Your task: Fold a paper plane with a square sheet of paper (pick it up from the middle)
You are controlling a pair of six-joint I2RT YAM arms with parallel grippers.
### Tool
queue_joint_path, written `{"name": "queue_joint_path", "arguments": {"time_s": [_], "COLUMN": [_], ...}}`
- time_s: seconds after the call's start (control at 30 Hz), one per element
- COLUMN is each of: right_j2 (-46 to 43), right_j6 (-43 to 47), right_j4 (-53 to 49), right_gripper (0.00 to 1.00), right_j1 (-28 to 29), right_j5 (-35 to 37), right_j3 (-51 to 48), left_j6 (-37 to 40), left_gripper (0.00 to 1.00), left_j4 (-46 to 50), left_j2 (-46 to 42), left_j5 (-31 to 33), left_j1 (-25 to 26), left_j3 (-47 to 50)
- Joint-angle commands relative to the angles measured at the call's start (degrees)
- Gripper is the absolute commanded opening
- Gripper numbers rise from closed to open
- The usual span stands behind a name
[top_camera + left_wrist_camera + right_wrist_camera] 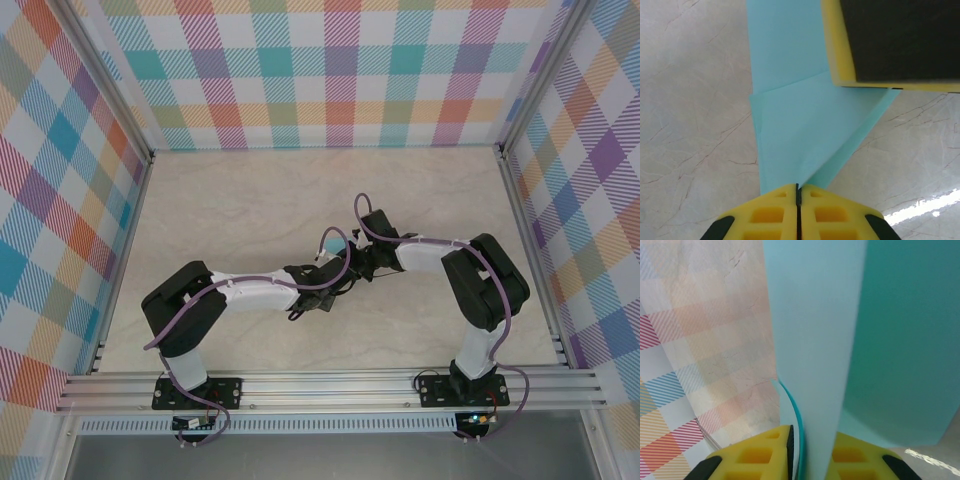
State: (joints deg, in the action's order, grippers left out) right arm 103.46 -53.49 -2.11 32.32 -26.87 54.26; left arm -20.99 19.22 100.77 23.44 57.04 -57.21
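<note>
A: Where's the paper sheet [805,130]?

B: Mid-bench [250,200], right where the two arms meet. From the top camera it's a small turquoise patch at the wrists.

A: Shape?

B: Thin, plain turquoise-cyan, and no longer a flat square. The left wrist camera shows a crease across it and a flap with a slanted edge on the right. It narrows towards the bottom. Above the crease it's a straight strip running out of the top of the picture.

A: Left hand [797,192]?

B: Clenched. The yellow fingers meet along a thin seam, and the sheet is still wide there and runs on beneath both fingers.

A: Right hand [810,452]?

B: The sheet stands on edge and passes between its fingers [760,455]. One face looks pale, the other a darker teal. The fingers sit narrowly apart around it. They're opening, letting it go. In the left wrist view, one right finger lies across the sheet's upper right part.

A: Sheet on the bench or off it?

B: Can't tell.
</note>
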Motion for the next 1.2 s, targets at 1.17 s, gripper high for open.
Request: {"name": "queue_joint_path", "arguments": {"time_s": [1.17], "right_j2": [-6.6], "right_j6": [3.7], "right_j4": [2.6], "right_gripper": [0.23], "right_j1": [0.3], "right_j5": [-3.1], "right_j3": [-1.2], "left_j6": [-5.2], "left_gripper": [0.05], "left_j4": [-26.7], "left_j2": [-7.5], "left_j5": [-45.2], "left_j1": [-21.2], "left_j3": [17.0]}}
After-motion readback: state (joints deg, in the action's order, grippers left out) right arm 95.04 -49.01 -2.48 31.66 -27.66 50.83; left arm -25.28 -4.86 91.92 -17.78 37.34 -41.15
